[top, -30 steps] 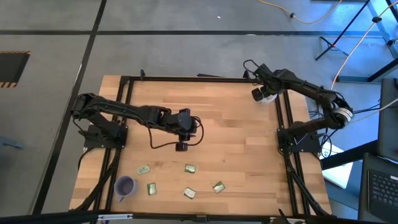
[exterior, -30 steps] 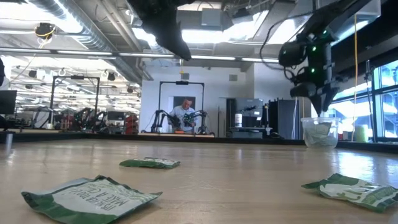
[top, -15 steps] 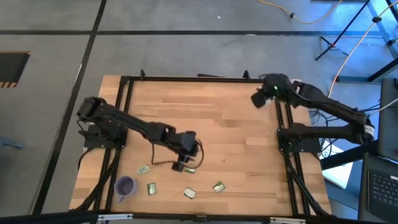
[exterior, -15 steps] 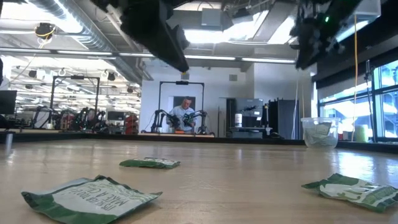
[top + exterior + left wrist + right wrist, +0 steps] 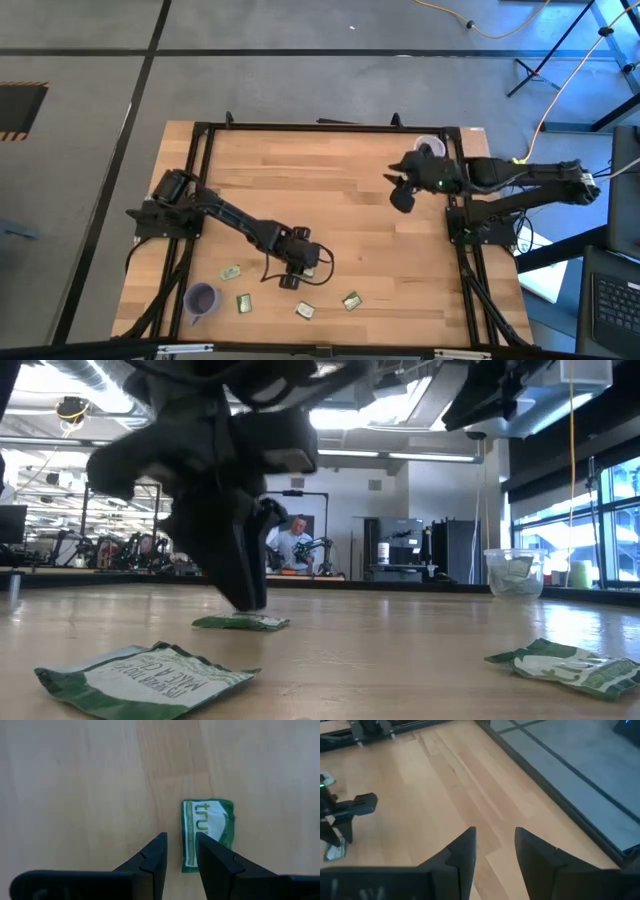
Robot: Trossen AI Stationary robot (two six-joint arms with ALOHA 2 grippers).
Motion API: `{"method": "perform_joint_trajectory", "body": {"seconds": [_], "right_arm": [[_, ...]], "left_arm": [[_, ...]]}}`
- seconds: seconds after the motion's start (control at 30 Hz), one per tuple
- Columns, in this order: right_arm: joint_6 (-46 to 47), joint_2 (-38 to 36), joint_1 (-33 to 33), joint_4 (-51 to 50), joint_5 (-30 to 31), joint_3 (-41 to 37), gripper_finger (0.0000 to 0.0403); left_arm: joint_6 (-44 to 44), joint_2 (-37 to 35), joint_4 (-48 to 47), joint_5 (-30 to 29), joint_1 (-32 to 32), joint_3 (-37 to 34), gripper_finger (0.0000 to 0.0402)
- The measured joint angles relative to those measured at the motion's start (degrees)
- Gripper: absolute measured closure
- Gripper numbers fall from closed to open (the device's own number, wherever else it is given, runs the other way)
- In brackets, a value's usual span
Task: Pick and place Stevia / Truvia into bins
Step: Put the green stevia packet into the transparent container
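Several pale green and white Truvia sachets lie flat on the wooden table near its front edge. My left gripper stands slightly open, pointing steeply down, just above one more sachet; one fingertip overlaps that sachet's long edge. The low view shows this gripper close over the sachet. The purple cup stands at the near left, the translucent cup at the far right. My right gripper hangs open, high over the table's right part.
A black frame runs along the table's sides. Bare wood fills the middle and far part of the table. In the low view two sachets lie close to the camera, and a person sits in the room behind.
My left gripper has come down and toward the table's near edge, from the middle of the table to just over a sachet. My right gripper has swung away from the translucent cup at the far right, toward the table's middle, and has risen. The sachets have not moved.
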Motion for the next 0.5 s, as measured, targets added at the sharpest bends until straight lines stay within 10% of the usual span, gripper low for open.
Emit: {"method": "perform_joint_trajectory", "body": {"seconds": [0.5], "right_arm": [[1.57, 0.43, 7.63, -0.33, 8.57, 0.0, 0.0265]], "left_arm": [[-2.42, 1.16, -1.11, 0.01, -1.0, 0.2, 0.035]]}}
